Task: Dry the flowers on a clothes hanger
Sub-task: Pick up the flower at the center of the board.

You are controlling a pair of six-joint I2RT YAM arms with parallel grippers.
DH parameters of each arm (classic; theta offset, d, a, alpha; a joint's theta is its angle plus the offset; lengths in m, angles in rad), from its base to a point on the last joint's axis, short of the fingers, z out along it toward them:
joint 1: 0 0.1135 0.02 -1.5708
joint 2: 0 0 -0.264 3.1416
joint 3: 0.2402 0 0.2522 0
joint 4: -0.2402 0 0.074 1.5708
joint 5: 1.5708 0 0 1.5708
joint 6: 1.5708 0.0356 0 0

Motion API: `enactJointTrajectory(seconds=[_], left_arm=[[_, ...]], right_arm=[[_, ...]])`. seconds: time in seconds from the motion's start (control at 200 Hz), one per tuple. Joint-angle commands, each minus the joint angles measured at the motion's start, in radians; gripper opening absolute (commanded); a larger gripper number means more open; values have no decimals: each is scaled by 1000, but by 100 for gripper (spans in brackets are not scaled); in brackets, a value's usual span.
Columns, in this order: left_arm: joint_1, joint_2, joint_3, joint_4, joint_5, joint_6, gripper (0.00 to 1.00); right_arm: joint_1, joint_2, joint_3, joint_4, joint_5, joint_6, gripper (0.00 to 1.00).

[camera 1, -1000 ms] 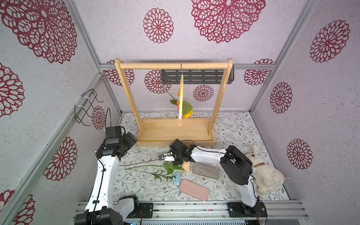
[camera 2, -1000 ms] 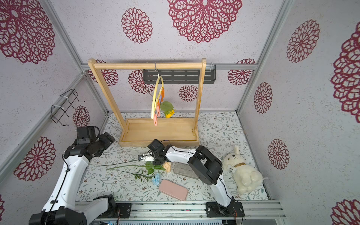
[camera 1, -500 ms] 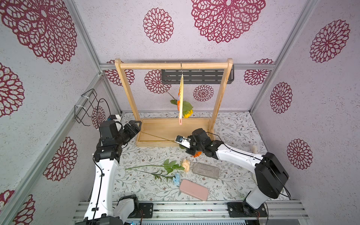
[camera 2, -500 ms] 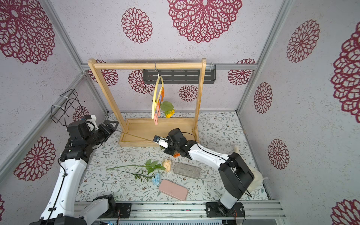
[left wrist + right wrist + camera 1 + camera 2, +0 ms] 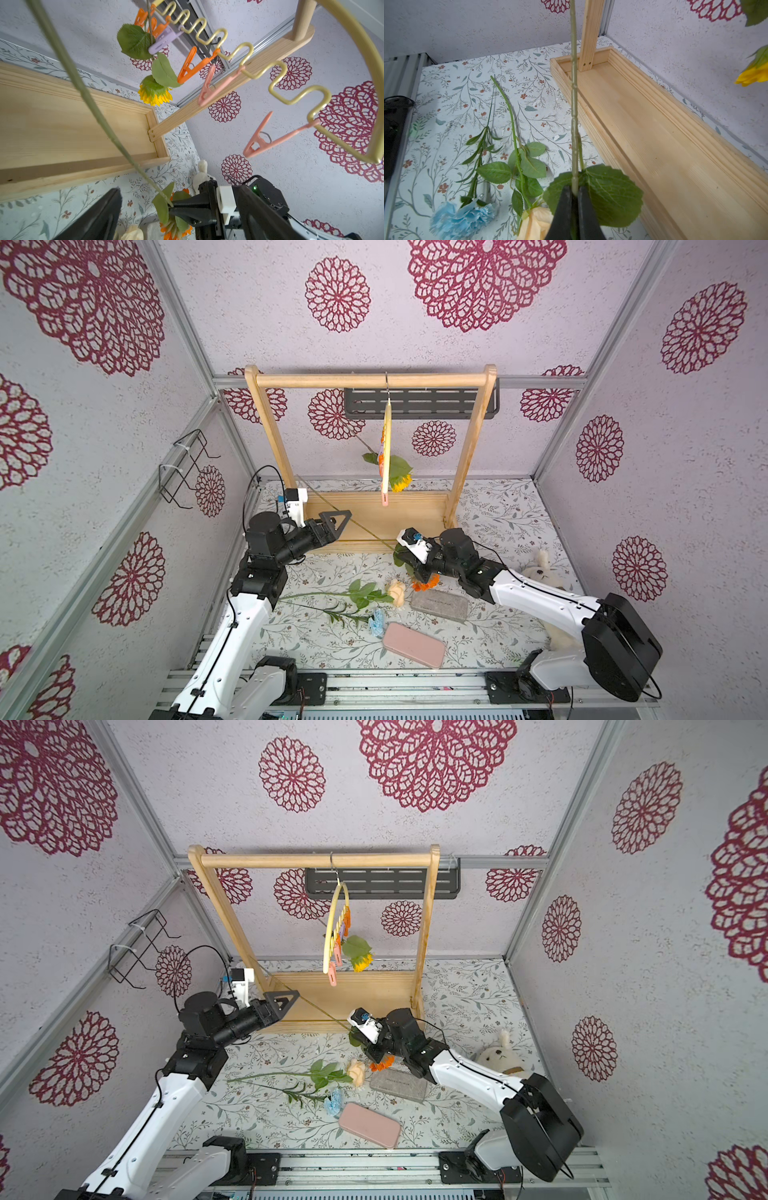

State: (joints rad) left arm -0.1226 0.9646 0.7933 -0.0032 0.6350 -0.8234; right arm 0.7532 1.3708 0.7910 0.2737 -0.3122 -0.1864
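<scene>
By the wooden rack (image 5: pixel 316 860), flowers (image 5: pixel 324 1075), grey block (image 5: pixel 399 1085), pink case (image 5: pixel 369 1125), plush rabbit (image 5: pixel 505 1058)

Counted. Flowers (image 5: pixel 361 591), 4: sunflower (image 5: pixel 401 483), orange daisy (image 5: pixel 426 583), rose (image 5: pixel 395 592), blue bloom (image 5: pixel 377 620). Hanger (image 5: pixel 329 928), 1. Clips (image 5: pixel 193 64), at least 5; the uppermost overlap. Wooden rack (image 5: pixel 268 423), 1. Plush (image 5: pixel 540 572), 1. Pink case (image 5: pixel 413 645), 1. Grey block (image 5: pixel 439 605), 1.

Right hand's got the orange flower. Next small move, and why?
Probably close the left hand on the stem of the orange flower. The right hand is shut on it near the bloom; the stem slants up past the open left hand, its far end unheld. A second grip should steady it for a free pink clip on the clothes hanger.
</scene>
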Motion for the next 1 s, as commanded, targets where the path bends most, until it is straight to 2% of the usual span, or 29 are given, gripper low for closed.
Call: enactJointTrajectory(seconds=[0.0, 0.105, 0.34, 0.475, 0.57, 0.866, 0.996], left_arm=[[-14, -46, -27, 132, -37, 16, 91], [-30, -70, -40, 152, -41, 50, 90], [-79, -39, -37, 243, -17, 59, 84], [-94, 2, 6, 187, 29, 92, 82], [-98, 25, 43, 125, 45, 123, 76], [-115, 61, 73, 140, 117, 106, 65], [-117, 61, 84, 107, 94, 136, 58]], right_arm=[[-3, -55, -23, 164, -44, 125, 0], [-2, -67, -52, 252, -55, 158, 0], [-2, -64, -35, 313, -95, 171, 0], [0, -54, -27, 385, -113, 234, 0], [1, -49, -16, 415, -123, 264, 0], [14, 2, 23, 471, -153, 301, 0], [27, 30, 47, 487, -169, 309, 0]])
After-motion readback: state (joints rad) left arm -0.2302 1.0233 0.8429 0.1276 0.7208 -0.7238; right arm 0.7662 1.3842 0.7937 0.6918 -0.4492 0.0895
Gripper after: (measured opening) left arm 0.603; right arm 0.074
